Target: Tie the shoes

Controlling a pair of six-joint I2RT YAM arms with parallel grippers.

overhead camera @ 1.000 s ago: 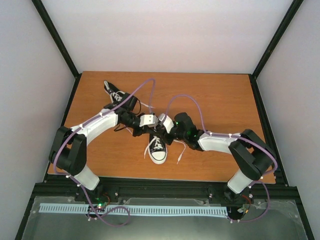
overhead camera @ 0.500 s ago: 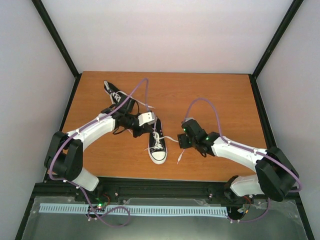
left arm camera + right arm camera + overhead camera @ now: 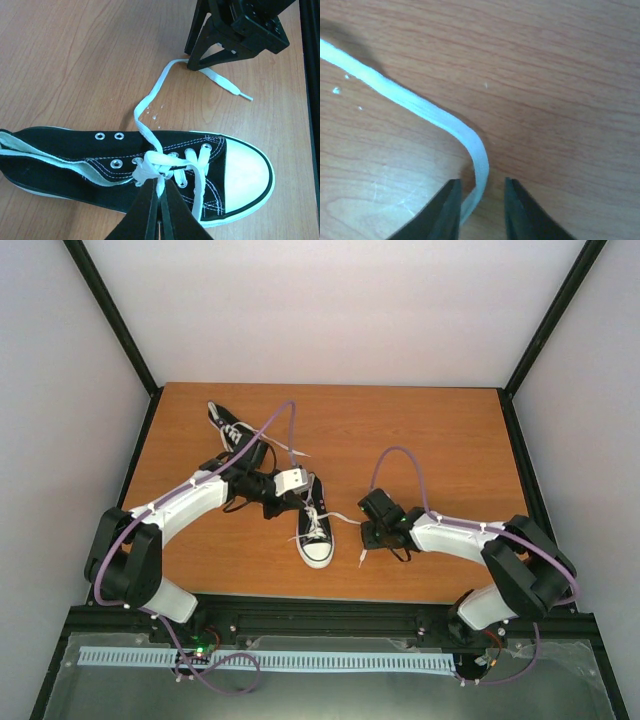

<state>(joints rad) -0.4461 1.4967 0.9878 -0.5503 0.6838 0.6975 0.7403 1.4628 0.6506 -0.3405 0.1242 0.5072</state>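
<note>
Left gripper (image 3: 156,187) is right down on the near shoe (image 3: 75,160), fingers squeezed together with no gap, and a white bunch of lace (image 3: 150,100) is pinched at their tips where the lacing crosses over the tongue. That shoe sits close to the front middle of the table (image 3: 450,430). From overhead its white toe cap (image 3: 247,172) points toward the arm bases and its heel points away.

From that pinch, one strand of the lace climbs off the shoe and runs flat across the wood to the right gripper (image 3: 481,189). That gripper is planted low on the table, just beside the shoe on its right. Its wrist camera shows the jaws a little apart, straddling the strand as it bends between them. There is bare wood on one side of the strand, so it is bracketed there rather than clamped. Past that gripper the strand carries on a short way and ends in a loose tip (image 3: 246,97) lying on the table.

The far shoe (image 3: 228,426) lies toward the back left corner, well apart from the near one, with the left arm stretched across in front of it
</note>
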